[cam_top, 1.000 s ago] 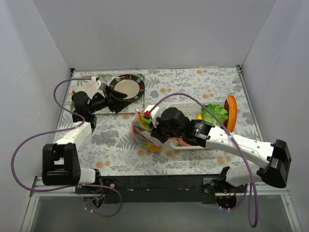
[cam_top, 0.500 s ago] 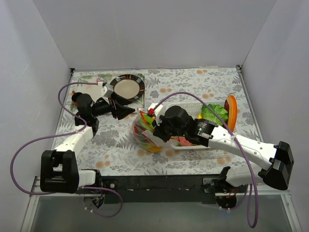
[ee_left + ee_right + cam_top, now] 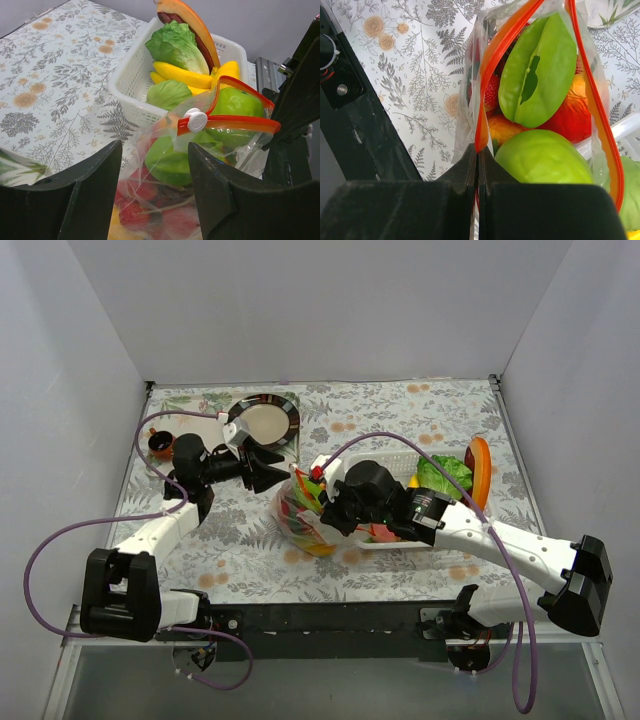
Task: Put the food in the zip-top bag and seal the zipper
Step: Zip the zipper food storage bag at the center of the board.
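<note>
The zip-top bag [image 3: 298,518] stands left of the white basket and holds food: a green apple [image 3: 545,160], a green slice [image 3: 540,75] and strawberries. Its orange-red zipper [image 3: 487,90] is open in a loop, with a white slider [image 3: 195,120] on it. My right gripper [image 3: 478,150] is shut on one end of the zipper strip and holds the bag up; it also shows in the top view [image 3: 325,508]. My left gripper [image 3: 155,147] is open just short of the bag's side, below the slider; in the top view [image 3: 277,476] it points at the bag from the left.
The white basket [image 3: 130,75] behind the bag holds lettuce [image 3: 175,47], a banana [image 3: 182,75] and a hot dog in a bun. A dark plate [image 3: 262,420] and a small cup [image 3: 160,445] sit at the back left. White walls enclose the table.
My left arm has swung right from the plate toward the bag, its open gripper now close to the slider side. My right gripper has kept its hold on the bag, almost still.
</note>
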